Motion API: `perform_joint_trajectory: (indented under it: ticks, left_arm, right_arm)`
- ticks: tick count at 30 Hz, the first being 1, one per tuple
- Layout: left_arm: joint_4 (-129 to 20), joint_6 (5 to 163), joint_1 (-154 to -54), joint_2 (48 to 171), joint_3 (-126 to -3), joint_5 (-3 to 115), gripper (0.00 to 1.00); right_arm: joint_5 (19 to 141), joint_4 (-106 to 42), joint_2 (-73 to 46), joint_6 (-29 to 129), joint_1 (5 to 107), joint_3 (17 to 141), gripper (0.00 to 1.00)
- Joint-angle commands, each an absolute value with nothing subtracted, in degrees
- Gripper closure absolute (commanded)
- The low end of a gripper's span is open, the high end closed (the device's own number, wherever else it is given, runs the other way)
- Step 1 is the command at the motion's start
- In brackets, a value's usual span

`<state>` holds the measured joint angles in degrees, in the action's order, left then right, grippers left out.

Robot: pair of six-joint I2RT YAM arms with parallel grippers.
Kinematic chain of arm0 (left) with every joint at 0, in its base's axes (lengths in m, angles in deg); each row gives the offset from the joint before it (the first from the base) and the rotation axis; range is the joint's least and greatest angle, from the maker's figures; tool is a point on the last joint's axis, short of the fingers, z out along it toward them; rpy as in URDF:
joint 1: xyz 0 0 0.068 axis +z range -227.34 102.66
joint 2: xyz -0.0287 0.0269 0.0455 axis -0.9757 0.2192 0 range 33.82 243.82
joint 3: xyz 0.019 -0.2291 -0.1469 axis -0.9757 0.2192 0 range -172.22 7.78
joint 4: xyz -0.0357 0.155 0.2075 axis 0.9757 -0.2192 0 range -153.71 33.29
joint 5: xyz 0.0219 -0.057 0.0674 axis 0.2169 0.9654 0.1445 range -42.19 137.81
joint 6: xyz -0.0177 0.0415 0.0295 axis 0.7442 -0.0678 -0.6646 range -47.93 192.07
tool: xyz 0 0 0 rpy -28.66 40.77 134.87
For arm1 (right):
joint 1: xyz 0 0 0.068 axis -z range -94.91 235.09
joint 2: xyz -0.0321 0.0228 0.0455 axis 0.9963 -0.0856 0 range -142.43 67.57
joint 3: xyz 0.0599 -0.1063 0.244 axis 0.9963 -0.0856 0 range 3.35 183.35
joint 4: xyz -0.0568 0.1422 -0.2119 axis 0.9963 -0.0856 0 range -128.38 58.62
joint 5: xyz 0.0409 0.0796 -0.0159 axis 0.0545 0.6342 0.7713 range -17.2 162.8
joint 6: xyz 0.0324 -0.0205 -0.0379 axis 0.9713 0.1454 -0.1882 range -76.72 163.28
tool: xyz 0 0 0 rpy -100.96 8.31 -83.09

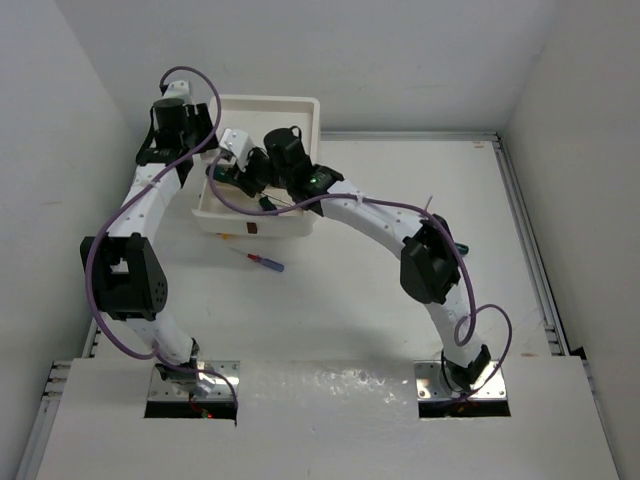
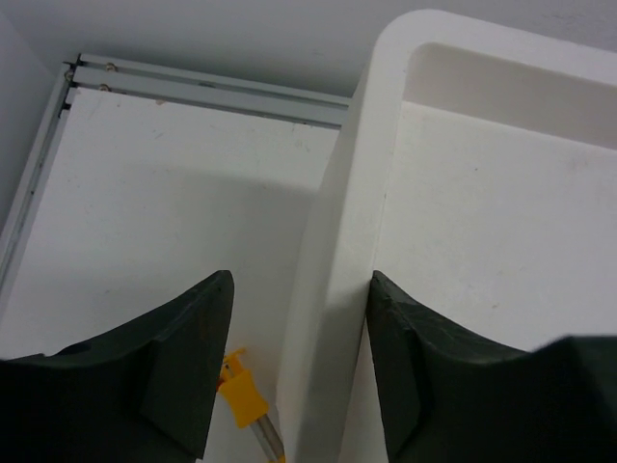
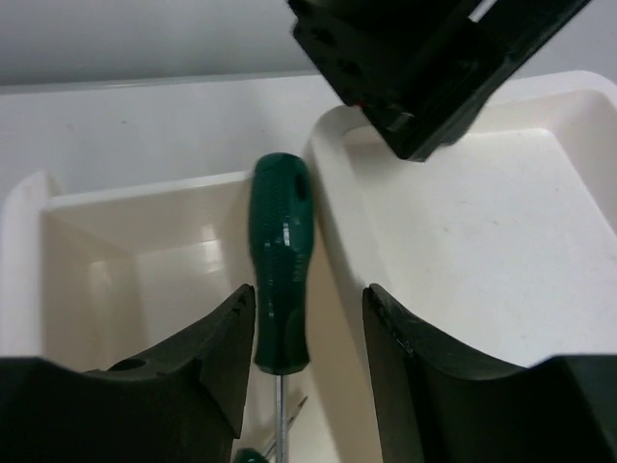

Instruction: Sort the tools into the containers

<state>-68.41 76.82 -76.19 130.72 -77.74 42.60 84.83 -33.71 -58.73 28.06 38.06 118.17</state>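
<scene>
The white drawer unit (image 1: 292,112) stands at the back left, its top drawer (image 1: 248,222) pulled open toward me. My right gripper (image 1: 240,178) hangs open over that drawer. In the right wrist view (image 3: 308,328) a green screwdriver (image 3: 281,256) lies in the drawer (image 3: 145,251) between the jaws, close to the left finger and free of the right one. A second green handle (image 3: 249,456) peeks out below it. My left gripper (image 2: 299,318) is open and straddles the unit's left rim (image 2: 333,280). A yellow-orange screwdriver (image 2: 241,391) lies on the table beside that wall.
A blue-and-red screwdriver (image 1: 266,262) lies on the table in front of the unit. A dark green tool (image 1: 462,245) lies by the right arm's elbow. The left arm's gripper body (image 3: 424,58) hangs at the unit's left edge. Metal rails edge the table (image 1: 525,240).
</scene>
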Motion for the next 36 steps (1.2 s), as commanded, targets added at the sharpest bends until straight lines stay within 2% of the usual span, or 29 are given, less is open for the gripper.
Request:
perform_joint_trajectory:
  ticks: [1, 6, 8, 10, 15, 23, 27, 31, 34, 36]
  left_arm:
    - [-68.57, 79.53, -75.93, 131.12, -79.15, 41.3, 0.47]
    - [-66.99, 80.15, -75.93, 131.11, -78.27, 42.53, 0.67]
    - [-67.17, 80.06, -75.93, 131.73, -78.79, 42.54, 0.85]
    - [-67.52, 80.24, -75.93, 132.7, -79.41, 42.54, 0.93]
    - [-66.12, 82.08, -76.02, 133.4, -78.71, 43.5, 0.98]
    - [-65.33, 84.19, -75.93, 133.67, -79.24, 42.45, 0.99]
    - [-64.97, 84.99, -75.93, 133.66, -79.15, 43.14, 1.0]
    - [-66.03, 86.3, -75.93, 134.37, -79.59, 42.98, 1.0]
    - [-65.33, 87.79, -75.93, 134.19, -78.98, 42.89, 1.0]
    - [-64.8, 88.5, -75.93, 134.02, -78.71, 42.45, 1.0]
  right_arm:
    - [88.8, -44.31, -58.65, 29.3, 37.1, 114.45, 0.52]
    - [89.24, -42.36, -58.55, 31.15, 38.33, 117.16, 0.5]
    - [89.24, -43.59, -60.65, 31.85, 39.47, 121.01, 0.51]
    - [90.37, -44.56, -61.72, 32.73, 40.87, 122.7, 0.51]
    - [91.34, -45.54, -60.32, 31.24, 41.58, 122.53, 0.5]
    - [92.67, -45.09, -62.33, 31.5, 41.49, 122.35, 0.52]
    - [91.88, -41.94, -62.16, 33.08, 41.58, 119.02, 0.65]
    - [90.56, -39.64, -61.28, 34.23, 41.49, 117.43, 0.87]
    - [89.6, -39.38, -60.76, 34.84, 41.41, 117.43, 1.0]
    - [88.89, -39.12, -59.18, 35.98, 41.49, 117.17, 1.0]
